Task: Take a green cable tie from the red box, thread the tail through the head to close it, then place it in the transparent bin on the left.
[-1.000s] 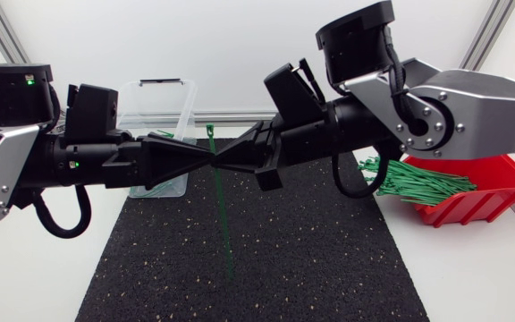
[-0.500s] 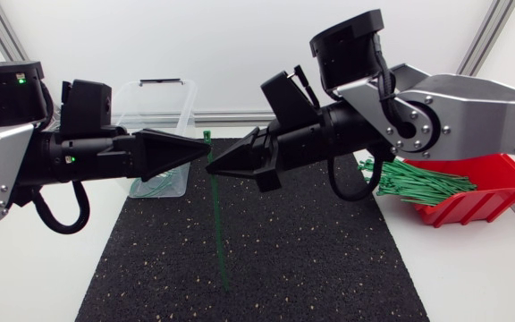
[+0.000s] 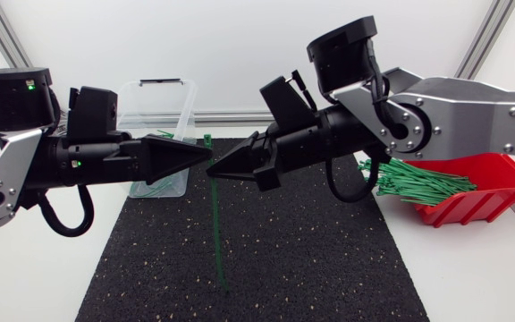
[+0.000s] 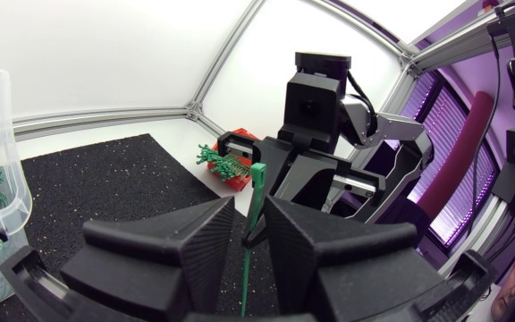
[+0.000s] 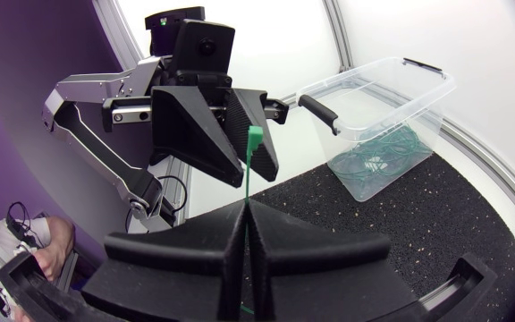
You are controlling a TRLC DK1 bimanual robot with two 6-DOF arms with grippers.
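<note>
Green cable tie (image 3: 215,215) is seen in the head view hanging nearly upright over the black mat (image 3: 311,259), its head uppermost, pinched near the top by the right gripper (image 3: 213,170). The left gripper (image 3: 206,152) is held tip to tip with it, just beside the tie's head. The transparent bin (image 3: 164,103) stands behind the left arm, and the red box (image 3: 499,179), with a bundle of ties (image 3: 418,179) spilling from it, lies under the right arm.

From the left wrist, the left gripper (image 4: 250,215) is shown spread, the cable tie (image 4: 256,192) standing in the gap between its fingers; contact cannot be told. The red box (image 4: 240,143) is seen beyond.

From the right wrist, the right gripper (image 5: 246,210) is shown pressed together on the cable tie (image 5: 252,165), whose head rises before the left gripper (image 5: 256,179). Green ties (image 5: 378,156) lie in the transparent bin (image 5: 392,107).
</note>
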